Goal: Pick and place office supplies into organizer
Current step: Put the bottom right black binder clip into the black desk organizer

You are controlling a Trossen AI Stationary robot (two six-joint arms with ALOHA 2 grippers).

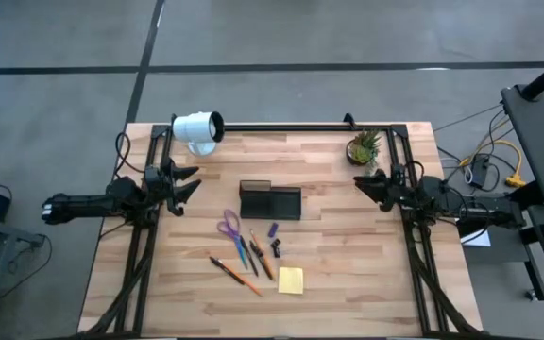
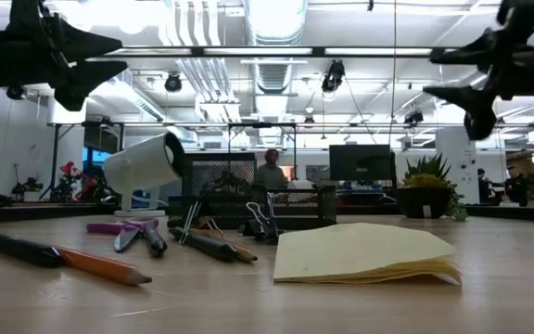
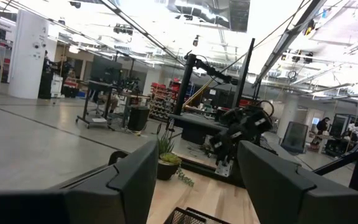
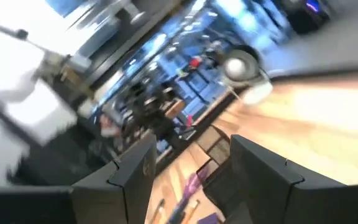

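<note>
While the supplies are lying near the black organizer (image 1: 270, 201), the left gripper (image 1: 189, 182) and right gripper (image 1: 364, 182) are hovering above the table's sides, fingers apart, holding nothing.

Light wooden bench (image 1: 366, 274) on a grey floor (image 1: 281, 33). A white cylindrical lamp-like object (image 1: 199, 129) lies on its side at the far left corner. A small potted green plant (image 1: 365, 147) stands near the far right corner. A black rail (image 1: 281, 126) spans the far edge between them. Cables (image 1: 487, 168) lie on the floor right of the bench.
</note>
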